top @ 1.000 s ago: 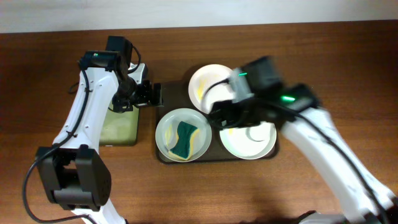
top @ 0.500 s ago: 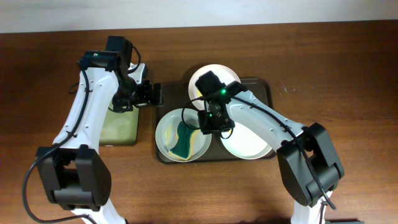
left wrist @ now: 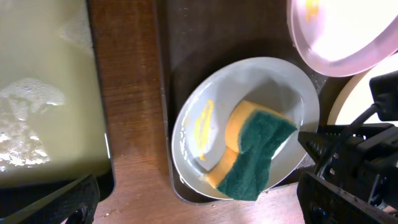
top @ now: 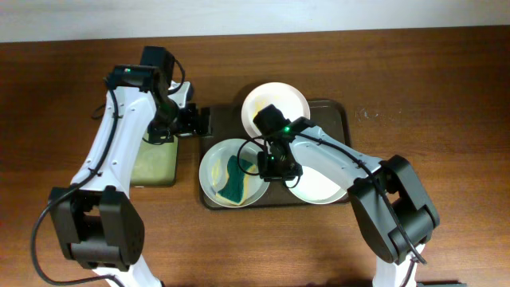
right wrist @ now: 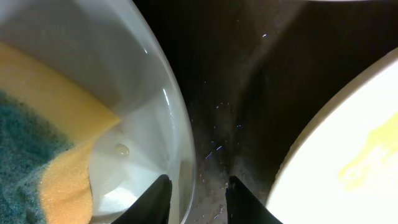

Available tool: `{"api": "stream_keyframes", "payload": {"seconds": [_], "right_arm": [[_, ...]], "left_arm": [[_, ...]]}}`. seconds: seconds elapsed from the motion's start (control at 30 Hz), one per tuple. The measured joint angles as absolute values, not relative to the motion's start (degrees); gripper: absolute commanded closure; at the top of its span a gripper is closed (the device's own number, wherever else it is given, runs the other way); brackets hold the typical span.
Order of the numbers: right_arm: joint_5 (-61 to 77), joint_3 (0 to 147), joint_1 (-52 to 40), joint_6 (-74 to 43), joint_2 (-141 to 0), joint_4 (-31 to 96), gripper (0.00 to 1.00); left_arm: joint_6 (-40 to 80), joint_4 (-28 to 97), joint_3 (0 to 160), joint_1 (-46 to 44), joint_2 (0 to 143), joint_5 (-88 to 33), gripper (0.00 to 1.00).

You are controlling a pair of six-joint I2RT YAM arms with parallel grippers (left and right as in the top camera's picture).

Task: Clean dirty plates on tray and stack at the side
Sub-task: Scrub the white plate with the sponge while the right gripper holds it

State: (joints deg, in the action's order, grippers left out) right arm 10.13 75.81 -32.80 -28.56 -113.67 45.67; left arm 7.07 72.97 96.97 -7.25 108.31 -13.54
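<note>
The right gripper (top: pixel 271 165) sits low on the tray (top: pixel 336 115), its jaws apart astride the right rim of the front-left plate (top: pixel 213 171), which holds a sponge (top: pixel 233 179). The right wrist view shows the narrow strip of bare tray between that rim and the neighbouring plate (top: pixel 323 183). The left gripper (top: pixel 198 121) hangs spread and empty over the bench (top: pixel 446 80), by the tray's left edge.

Three plates (top: pixel 275 102) lie on the tray (top: pixel 337 114); a sponge (top: pixel 233 182) lies in the lower-left plate (top: pixel 210 163); a smaller tray (top: pixel 155 165) sits left.
</note>
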Motion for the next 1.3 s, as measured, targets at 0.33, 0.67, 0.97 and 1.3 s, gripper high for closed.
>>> {"api": "stream_keyframes", "payload": {"seconds": [0.33,0.67,0.97,1.3], "right_arm": [[11.2,75.8,-32.8,-31.8,-113.7,45.2,0.96],[11.9,75.8,-31.3,-31.9,-113.7,44.9,0.96],[11.9,75.8,-31.2,-31.9,-113.7,45.0,0.96],[11.9,75.8,-31.2,-31.9,-113.7,45.1,0.96]], "left_arm": [[4.0,72.4,95.0,-10.8,108.3,-16.9,0.16],[-3.3,60.9,75.5,-13.9,108.3,-28.6,0.41],[-1.6,51.7,70.0,-18.2,108.3,-29.8,0.6],[1.9,44.6,66.1,-18.3,108.3,-25.9,0.93]]}}
